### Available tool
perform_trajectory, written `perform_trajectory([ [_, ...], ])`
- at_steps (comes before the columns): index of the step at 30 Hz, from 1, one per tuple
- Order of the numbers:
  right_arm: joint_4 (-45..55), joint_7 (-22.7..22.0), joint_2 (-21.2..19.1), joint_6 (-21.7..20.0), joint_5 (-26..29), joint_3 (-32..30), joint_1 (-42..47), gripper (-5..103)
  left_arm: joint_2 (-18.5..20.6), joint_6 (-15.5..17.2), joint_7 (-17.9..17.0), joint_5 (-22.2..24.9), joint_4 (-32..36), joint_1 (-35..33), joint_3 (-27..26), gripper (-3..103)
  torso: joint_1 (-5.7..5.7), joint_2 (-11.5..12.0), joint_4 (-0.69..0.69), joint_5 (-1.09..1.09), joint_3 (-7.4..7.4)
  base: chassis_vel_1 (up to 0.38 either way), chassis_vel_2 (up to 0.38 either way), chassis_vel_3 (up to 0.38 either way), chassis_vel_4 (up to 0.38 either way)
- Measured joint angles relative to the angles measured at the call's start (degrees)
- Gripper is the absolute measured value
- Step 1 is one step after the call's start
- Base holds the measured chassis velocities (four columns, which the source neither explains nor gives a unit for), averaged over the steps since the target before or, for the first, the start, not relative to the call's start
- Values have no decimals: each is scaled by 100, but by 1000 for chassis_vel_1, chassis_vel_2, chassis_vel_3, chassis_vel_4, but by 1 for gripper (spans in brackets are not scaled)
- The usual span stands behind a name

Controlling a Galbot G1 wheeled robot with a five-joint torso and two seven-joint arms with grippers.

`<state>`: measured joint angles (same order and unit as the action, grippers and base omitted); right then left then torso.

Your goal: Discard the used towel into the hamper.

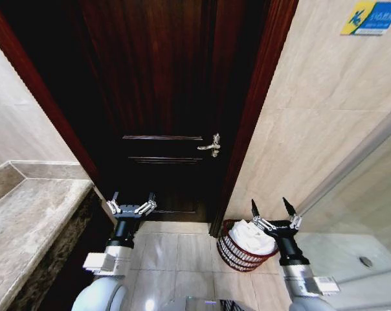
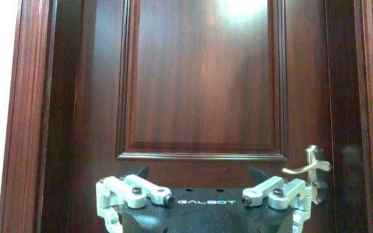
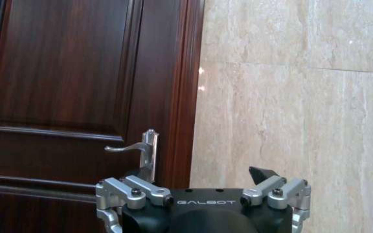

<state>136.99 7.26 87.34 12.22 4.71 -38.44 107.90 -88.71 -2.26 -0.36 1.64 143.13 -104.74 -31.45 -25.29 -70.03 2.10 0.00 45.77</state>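
In wire hamper (image 1: 237,254), white towel (image 1: 252,237)

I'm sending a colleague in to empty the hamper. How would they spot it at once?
Find the dark wooden door; to its right, the floor meets the beige tiled wall. The hamper stands there by the door frame: a small round red-brown openwork basket, holding a white towel.

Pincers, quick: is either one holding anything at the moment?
Left pincer: open, holding nothing, raised before the door.
Right pincer: open, empty, above the hamper.
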Motion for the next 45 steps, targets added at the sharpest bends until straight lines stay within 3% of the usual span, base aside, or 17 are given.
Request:
perform_trajectory([
  [45,-18,3,-5,-7,8,-7,-7,100,-3,0,2,0,0,0,3,100,0,0,-1,2,0,-84,-91,87,86],
])
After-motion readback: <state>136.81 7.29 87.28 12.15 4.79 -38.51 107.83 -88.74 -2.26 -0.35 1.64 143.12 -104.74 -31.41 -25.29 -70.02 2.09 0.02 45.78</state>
